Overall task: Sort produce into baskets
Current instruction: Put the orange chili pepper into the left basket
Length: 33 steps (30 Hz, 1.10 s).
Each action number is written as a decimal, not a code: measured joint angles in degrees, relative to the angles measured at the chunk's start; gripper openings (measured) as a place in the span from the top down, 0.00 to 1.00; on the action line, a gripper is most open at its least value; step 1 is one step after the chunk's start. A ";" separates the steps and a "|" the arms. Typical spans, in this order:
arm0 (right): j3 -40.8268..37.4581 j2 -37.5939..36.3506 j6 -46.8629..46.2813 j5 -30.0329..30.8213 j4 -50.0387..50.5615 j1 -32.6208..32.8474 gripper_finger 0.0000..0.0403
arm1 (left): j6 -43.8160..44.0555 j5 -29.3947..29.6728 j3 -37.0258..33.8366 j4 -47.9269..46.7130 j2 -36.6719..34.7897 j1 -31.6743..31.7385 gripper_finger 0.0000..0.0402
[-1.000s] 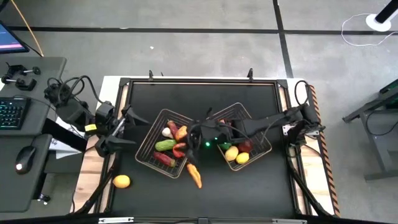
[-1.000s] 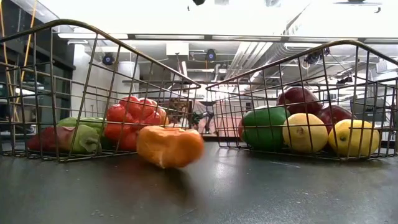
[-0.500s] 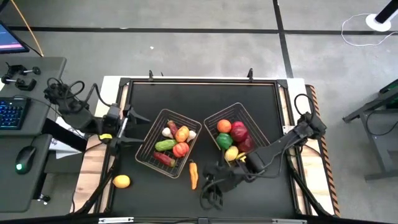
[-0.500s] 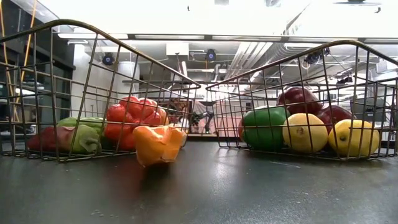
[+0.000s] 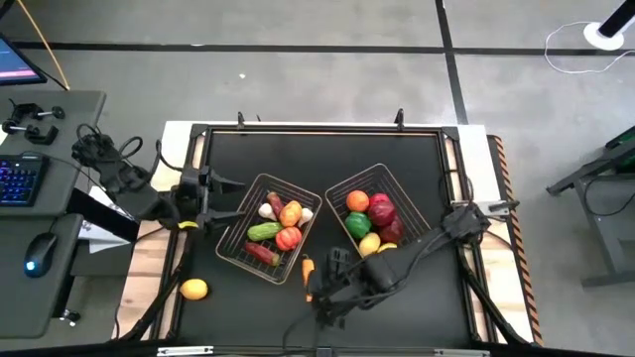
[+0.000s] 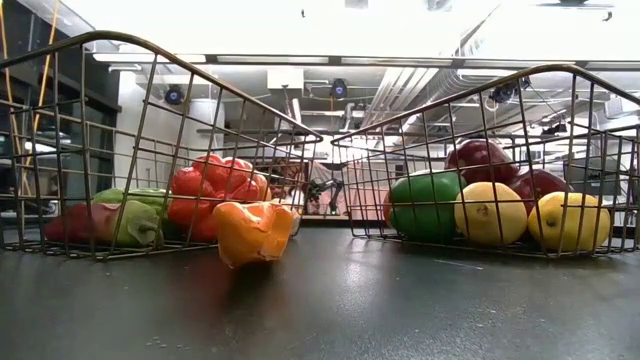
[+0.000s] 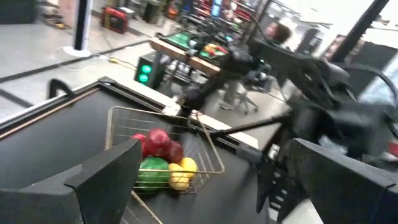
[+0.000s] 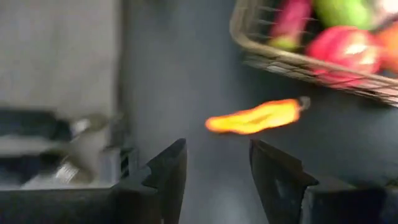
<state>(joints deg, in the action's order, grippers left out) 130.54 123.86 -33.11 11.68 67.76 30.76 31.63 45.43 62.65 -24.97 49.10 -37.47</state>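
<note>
An orange toy pepper [image 5: 308, 270] lies on the black table just in front of the left wire basket [image 5: 230, 241], which holds several pieces of produce. It also shows in the low view [image 6: 255, 232] and in the right wrist view [image 8: 255, 116]. The right wire basket [image 5: 417, 213] holds red, orange, green and yellow fruits. My right gripper [image 5: 319, 294] is open and empty, near the table's front edge, close beside the pepper; its fingers [image 8: 165, 171] stand short of it. My left gripper [image 5: 226, 198] is open and empty, left of the left basket. A yellow-orange fruit [image 5: 193, 289] lies at the front left.
The two baskets stand close together at mid table, corners nearly meeting, as the low view shows for the left basket [image 6: 150, 150] and the right basket [image 6: 500, 150]. Free black table lies behind them and at the front right. A desk with keyboard [image 5: 20, 183] and mouse stands beyond the left edge.
My right gripper has swung from above the gap between the baskets toward the table's near edge, then a little left toward the orange pepper. The pepper has turned about on the table, from side-on to end-on in the low view. My left gripper has shifted toward the left basket.
</note>
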 joint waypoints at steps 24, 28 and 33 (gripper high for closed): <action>-17.93 4.81 -53.97 1.76 -19.71 -2.43 0.59 | 1.86 -9.03 0.00 -27.90 0.11 0.00 0.01; -18.82 5.33 -54.50 1.97 -22.05 -4.46 0.59 | 0.23 -8.81 0.02 -27.92 0.11 0.00 0.01; -18.82 8.26 -53.62 -0.67 -21.21 -6.35 0.59 | -0.34 -8.11 0.01 -27.98 0.11 0.00 0.01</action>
<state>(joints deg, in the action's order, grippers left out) 111.72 132.12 -86.73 11.01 46.54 24.42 31.29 37.32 62.66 -52.95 49.21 -37.47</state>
